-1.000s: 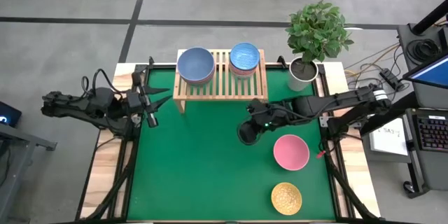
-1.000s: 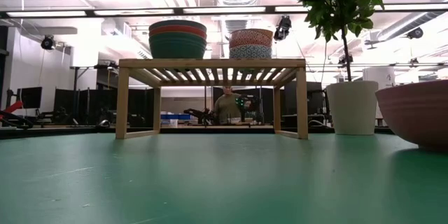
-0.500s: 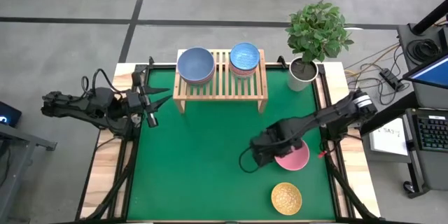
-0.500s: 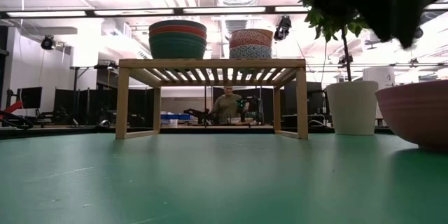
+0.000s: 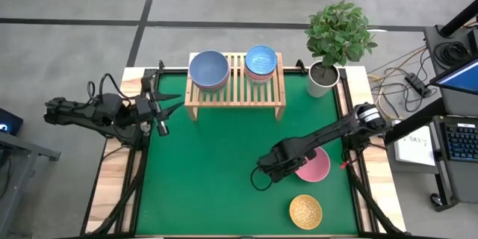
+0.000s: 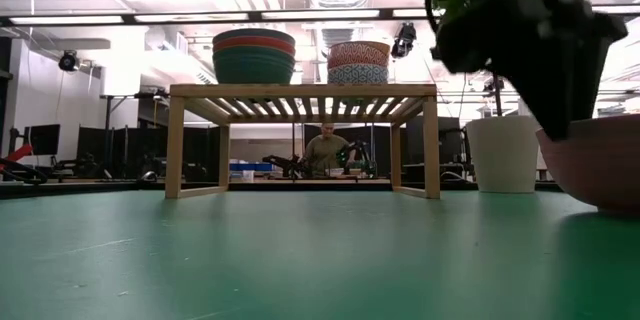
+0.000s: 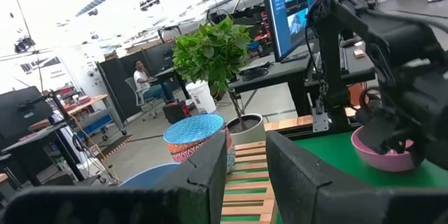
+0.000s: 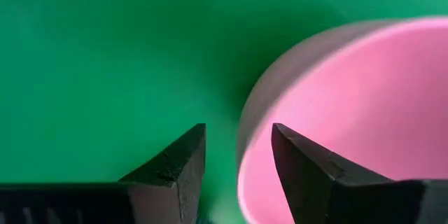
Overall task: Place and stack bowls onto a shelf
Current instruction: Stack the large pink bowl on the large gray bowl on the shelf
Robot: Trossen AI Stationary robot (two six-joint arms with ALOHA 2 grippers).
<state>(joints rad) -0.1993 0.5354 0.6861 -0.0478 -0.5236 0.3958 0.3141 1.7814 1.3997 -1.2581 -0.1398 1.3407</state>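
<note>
The pink bowl [image 5: 315,166] [image 8: 364,119] rests on its base on the green mat at the table's right. My right gripper [image 5: 275,167] [image 8: 238,162] is open and points down at the bowl's left rim [image 8: 246,136]. One finger is outside the wall and one over the inside, and no touch shows. The patterned yellow bowl [image 5: 305,210] sits near the near edge. The wooden shelf [image 5: 235,89] [image 6: 300,90] carries two stacks of bowls [image 5: 208,69] [image 5: 261,61]. My left gripper [image 5: 168,104] [image 7: 245,175] waits open at the table's left.
A white plant pot [image 5: 323,78] [image 6: 503,152] stands right of the shelf at the far right corner. The mat's middle and left [image 5: 202,172] hold nothing. In the low view, a person [image 6: 325,150] sits in the room beyond the shelf.
My right gripper has moved from beside the shelf's right leg toward the near edge and down. It has come to the pink bowl's left rim. The bowls and my left arm have stayed still.
</note>
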